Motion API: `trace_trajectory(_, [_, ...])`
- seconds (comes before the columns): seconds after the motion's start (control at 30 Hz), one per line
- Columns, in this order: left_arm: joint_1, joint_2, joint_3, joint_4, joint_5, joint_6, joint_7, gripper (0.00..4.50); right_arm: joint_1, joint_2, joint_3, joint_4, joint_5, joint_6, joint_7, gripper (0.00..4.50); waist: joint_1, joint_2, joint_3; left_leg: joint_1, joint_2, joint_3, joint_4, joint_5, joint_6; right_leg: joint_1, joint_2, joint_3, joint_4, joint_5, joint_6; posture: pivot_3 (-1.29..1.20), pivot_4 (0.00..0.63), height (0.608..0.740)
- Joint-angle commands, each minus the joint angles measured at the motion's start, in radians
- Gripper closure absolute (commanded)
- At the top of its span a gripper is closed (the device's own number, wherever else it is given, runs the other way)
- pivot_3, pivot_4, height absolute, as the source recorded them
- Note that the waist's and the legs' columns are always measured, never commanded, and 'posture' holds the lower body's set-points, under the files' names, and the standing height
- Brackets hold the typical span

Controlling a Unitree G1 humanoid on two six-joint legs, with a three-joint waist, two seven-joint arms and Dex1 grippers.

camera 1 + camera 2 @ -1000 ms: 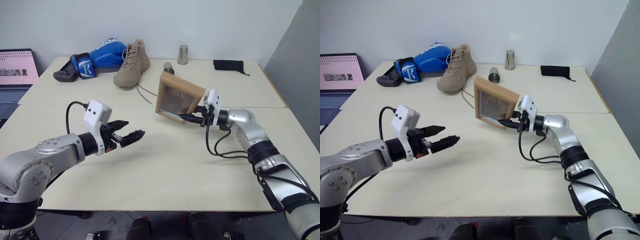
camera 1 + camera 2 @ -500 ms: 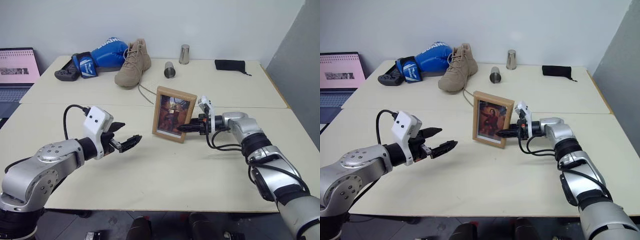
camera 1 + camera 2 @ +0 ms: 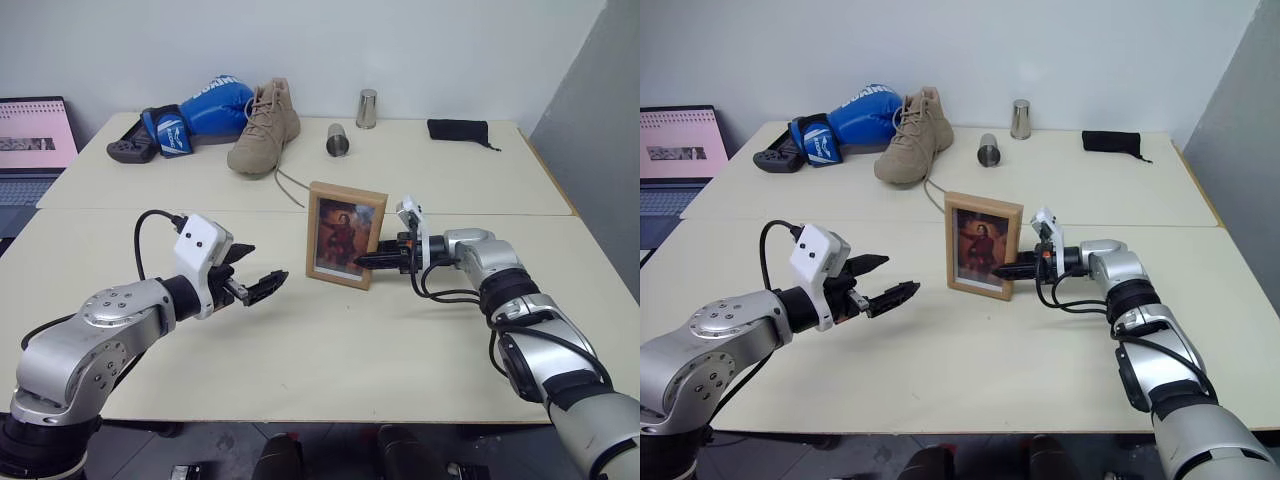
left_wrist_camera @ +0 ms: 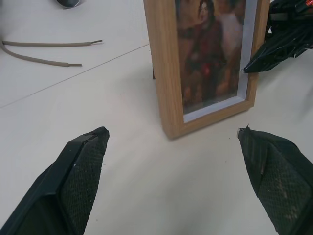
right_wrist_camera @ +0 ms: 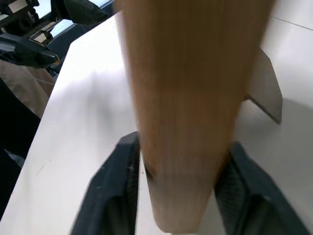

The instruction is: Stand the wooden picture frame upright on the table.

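Upright, the wooden picture frame (image 3: 346, 235) sits between right jaws (edge flanked).

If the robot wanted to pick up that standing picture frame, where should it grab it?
Probably by a side rail of the wooden picture frame, coming in level from the side. The frame stands upright on the table, its narrow wood edge fits between two fingers, and the right gripper already straddles that edge.

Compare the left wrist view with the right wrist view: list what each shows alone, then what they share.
Left wrist alone: the wooden picture frame seen face-on with its reddish picture, plus a bootlace. Right wrist alone: the frame's wooden side edge between the right gripper jaws, and the grey prop behind. Shared: the frame standing on the table.
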Motion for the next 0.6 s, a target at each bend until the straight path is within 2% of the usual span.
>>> trace_trajectory(0.03, [-0.022,-0.008,-0.009,0.012,0.039,-0.031,-0.029,0.0,0.012,-0.02,-0.033,-0.052,-0.012,0.0,0.007,1.41,0.0,0.0,0.0,0.0,0.0,0.0,0.0,0.0,0.0,0.0,0.0,0.0,0.0,0.0,0.0,0.0,0.15,0.74])
trace_trajectory(0.23, [-0.044,-0.018,-0.016,0.052,0.073,-0.035,-0.068,0.0,0.101,-0.111,-0.042,-0.189,-0.019,0.024,0.02,0.08,0.001,0.0,0.0,0.0,0.0,0.0,0.0,0.0,0.0,0.0,0.0,0.0,0.0,0.0,0.0,0.0,0.15,0.74])
trace_trajectory(0.4, [-0.066,-0.034,0.003,0.164,0.101,-0.061,-0.101,0.0,0.279,-0.264,-0.112,-0.509,-0.002,0.033,-0.04,0.03,0.008,0.0,0.0,0.0,-0.001,0.0,0.0,0.0,0.0,0.0,-0.001,0.0,0.0,0.0,0.0,0.0,0.15,0.74])
trace_trajectory(0.6, [-0.141,-0.03,0.029,0.274,0.09,-0.059,-0.166,0.0,0.452,-0.351,-0.225,-1.007,0.139,0.325,-0.184,0.03,-0.004,0.0,0.0,0.001,0.001,-0.001,0.0,0.0,0.0,0.0,0.001,0.0,0.0,0.0,0.0,0.0,0.15,0.74])
